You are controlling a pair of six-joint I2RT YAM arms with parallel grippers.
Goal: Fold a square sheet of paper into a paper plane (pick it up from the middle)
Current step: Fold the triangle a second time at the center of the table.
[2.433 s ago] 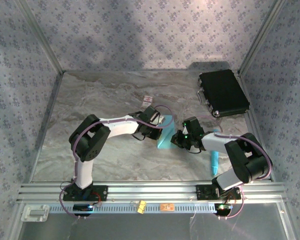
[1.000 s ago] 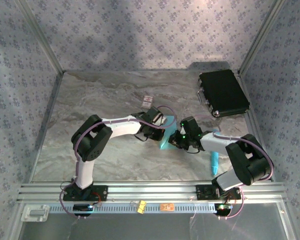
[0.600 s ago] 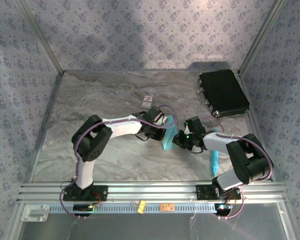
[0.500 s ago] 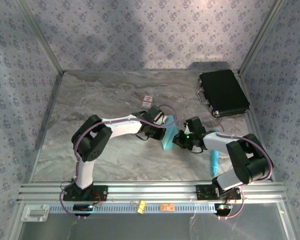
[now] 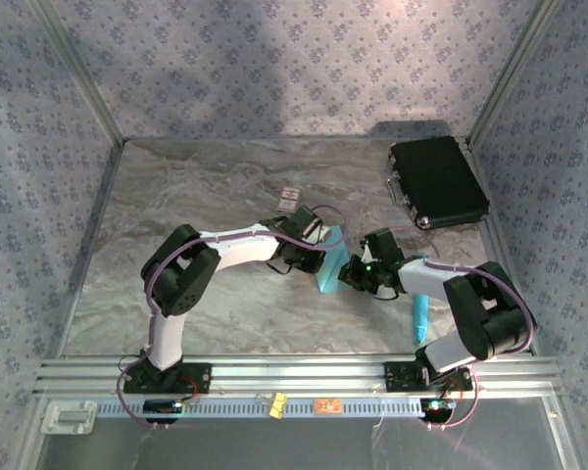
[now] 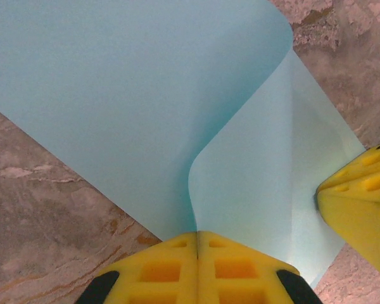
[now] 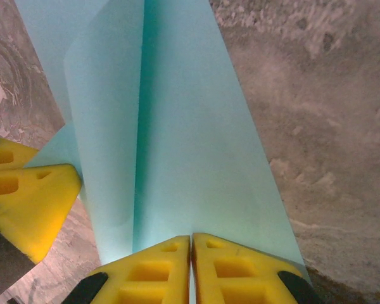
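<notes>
The left gripper (image 6: 197, 235) is pinching shut and the right gripper (image 7: 191, 238) is still slightly open at edges of the square sheet of paper (image 6: 133, 95), which looks flimsy and is curling ahead of their tips.

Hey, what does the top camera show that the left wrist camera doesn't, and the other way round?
Top camera adds: the black case, the small white card, the cyan pen and both whole arms. Left wrist camera adds: a close look at the left gripper shut on the edge of the light-blue sheet, which curls over itself. Both share: the sheet and the marbled table.
</notes>
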